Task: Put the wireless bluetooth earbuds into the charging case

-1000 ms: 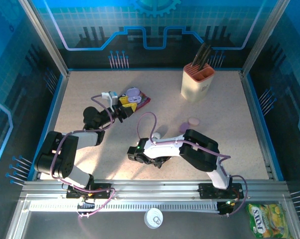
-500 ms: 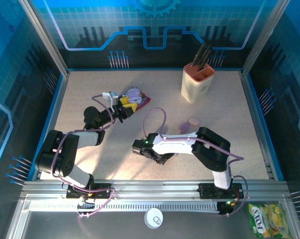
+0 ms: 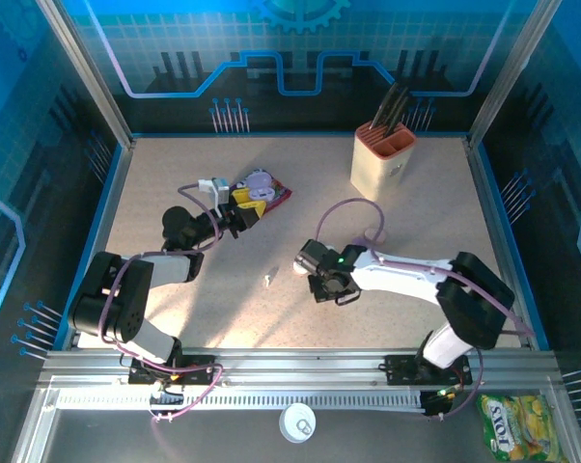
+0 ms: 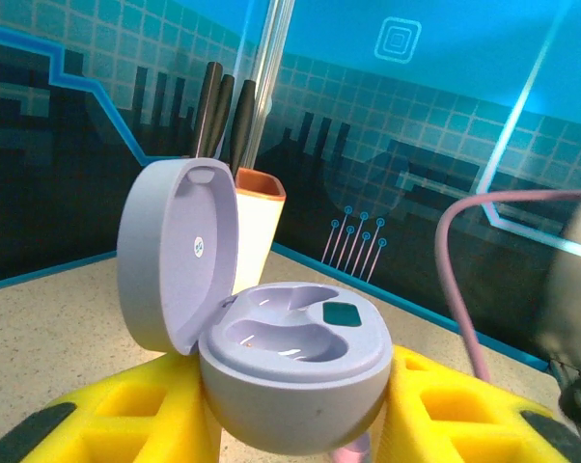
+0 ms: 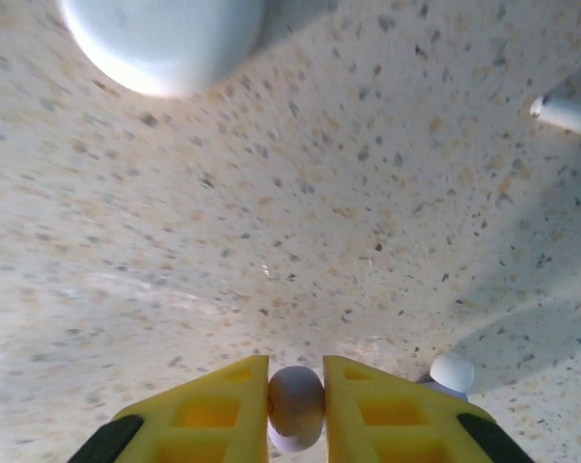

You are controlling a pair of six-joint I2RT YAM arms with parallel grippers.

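Observation:
The lilac charging case (image 4: 295,362) stands open with its lid (image 4: 179,256) tipped back and both wells empty. My left gripper (image 4: 298,424) is shut on its body between yellow fingers; from above the left gripper (image 3: 244,207) and case (image 3: 260,180) sit at the back left. My right gripper (image 5: 295,378) is shut on a small lilac-white earbud (image 5: 295,405) just above the table, near the middle in the top view (image 3: 308,262). A white earbud (image 5: 453,371) lies beside its right finger, another (image 5: 570,114) farther off. One white earbud (image 3: 269,278) lies left of the right gripper.
A beige knife block (image 3: 382,159) stands at the back right. A red packet (image 3: 279,195) lies under the held case. A pale round closed case (image 5: 160,39) rests ahead of the right gripper. Off the table's front are a white lid (image 3: 297,422) and a snack bag (image 3: 512,424).
My right arm has swung right and a little back across the table, uncovering a white earbud lying where it was. The left arm and the open case have not moved.

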